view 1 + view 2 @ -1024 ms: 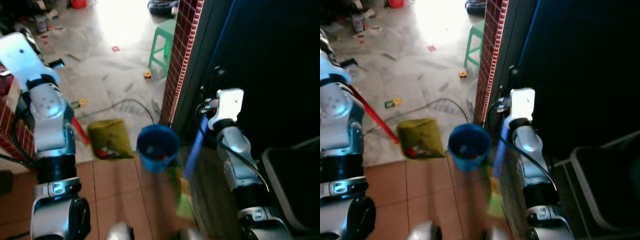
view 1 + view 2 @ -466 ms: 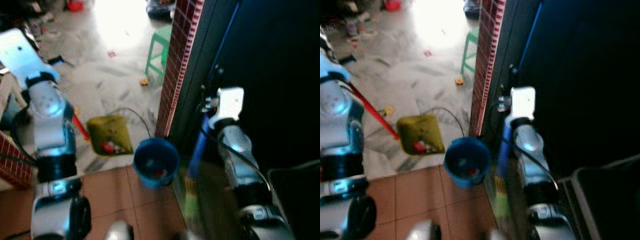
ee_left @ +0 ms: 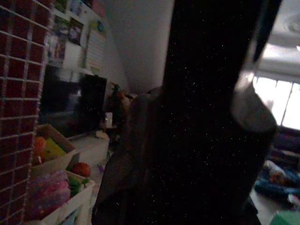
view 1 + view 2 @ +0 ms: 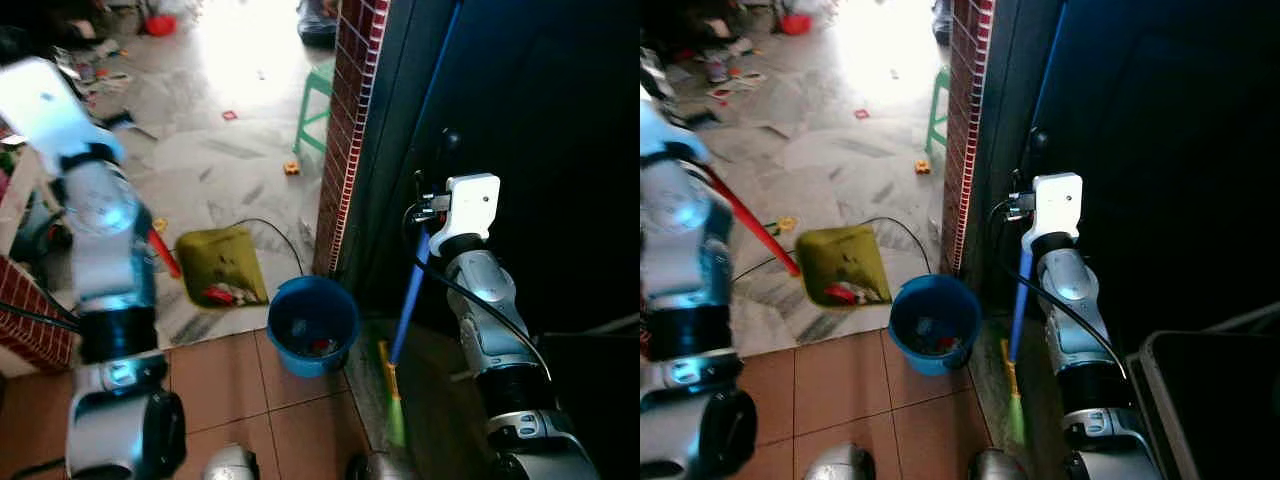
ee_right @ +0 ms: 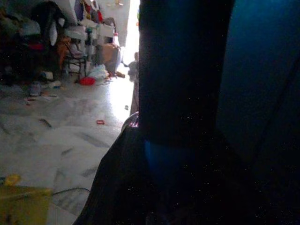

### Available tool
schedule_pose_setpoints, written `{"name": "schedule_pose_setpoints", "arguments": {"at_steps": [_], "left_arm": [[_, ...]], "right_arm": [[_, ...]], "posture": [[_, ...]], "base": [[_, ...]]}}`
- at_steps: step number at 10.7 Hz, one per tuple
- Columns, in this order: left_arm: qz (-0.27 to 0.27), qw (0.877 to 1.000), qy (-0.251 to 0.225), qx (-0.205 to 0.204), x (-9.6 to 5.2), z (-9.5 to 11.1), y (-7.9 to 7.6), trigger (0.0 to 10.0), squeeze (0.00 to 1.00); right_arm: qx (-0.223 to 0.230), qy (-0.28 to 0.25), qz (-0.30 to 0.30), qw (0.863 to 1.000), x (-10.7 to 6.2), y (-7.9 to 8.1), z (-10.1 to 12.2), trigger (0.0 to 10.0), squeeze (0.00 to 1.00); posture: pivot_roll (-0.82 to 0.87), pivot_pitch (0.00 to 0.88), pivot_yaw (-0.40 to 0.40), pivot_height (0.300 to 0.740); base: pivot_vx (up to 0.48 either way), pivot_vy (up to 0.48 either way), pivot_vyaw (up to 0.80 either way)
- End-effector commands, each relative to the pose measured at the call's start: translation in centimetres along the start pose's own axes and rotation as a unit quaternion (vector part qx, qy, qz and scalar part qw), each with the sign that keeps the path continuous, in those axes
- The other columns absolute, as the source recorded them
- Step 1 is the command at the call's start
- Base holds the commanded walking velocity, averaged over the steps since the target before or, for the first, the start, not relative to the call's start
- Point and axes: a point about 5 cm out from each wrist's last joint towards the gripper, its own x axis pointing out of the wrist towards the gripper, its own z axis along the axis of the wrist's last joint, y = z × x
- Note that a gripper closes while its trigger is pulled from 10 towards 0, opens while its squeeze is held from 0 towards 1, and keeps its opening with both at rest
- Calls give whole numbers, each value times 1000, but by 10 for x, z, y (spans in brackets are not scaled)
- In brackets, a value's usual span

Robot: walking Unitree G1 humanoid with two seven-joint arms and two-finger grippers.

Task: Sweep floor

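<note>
Your right gripper (image 4: pixel 428 222) fingers clamp the blue broom (image 4: pixel 408 300) beside the blue bucket (image 4: pixel 312 322); the left gripper's hold on the dustpan (image 4: pixel 222 264), angled toward that bucket for emptying, cannot be judged.

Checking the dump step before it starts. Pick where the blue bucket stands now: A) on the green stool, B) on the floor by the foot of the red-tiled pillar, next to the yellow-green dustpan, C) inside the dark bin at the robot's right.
B: the blue bucket sits on the floor at the foot of the red-tiled pillar, beside the yellow-green dustpan.
</note>
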Motion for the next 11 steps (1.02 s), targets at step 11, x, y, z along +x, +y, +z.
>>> {"name": "schedule_pose_setpoints", "arguments": {"at_steps": [11], "left_arm": [[-162,984,-4,-70,-43,-10,-88,10000,0]], "right_arm": [[-3,-21,-3,1000,4,-3,10,10000,0]], "posture": [[-43,0,-27,740]], "base": [[0,0,0]]}}
